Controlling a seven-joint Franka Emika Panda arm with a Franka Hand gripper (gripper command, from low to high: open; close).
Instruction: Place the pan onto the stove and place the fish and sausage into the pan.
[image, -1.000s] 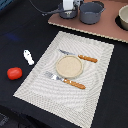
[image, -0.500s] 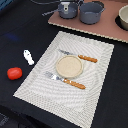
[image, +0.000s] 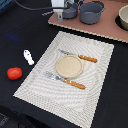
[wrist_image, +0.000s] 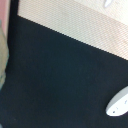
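Note:
The small blue-grey pan (image: 70, 10) sits on the left end of the pinkish-brown stove (image: 102, 27), beside a larger grey pot (image: 92, 11). My gripper (image: 60, 11) is at the pan's left side near the top edge of the exterior view; its fingers do not show clearly. The white fish (image: 28, 57) lies on the black table left of the placemat, and also shows in the wrist view (wrist_image: 119, 103). The red sausage (image: 14, 73) lies nearer the front left. The wrist view shows no fingers.
A pale striped placemat (image: 95, 82) holds a round tan plate (image: 69, 66), a knife (image: 80, 57) and a fork (image: 67, 81) with orange handles. A pale cream bowl (image: 123, 18) is at the stove's right end. A cable runs along the back left.

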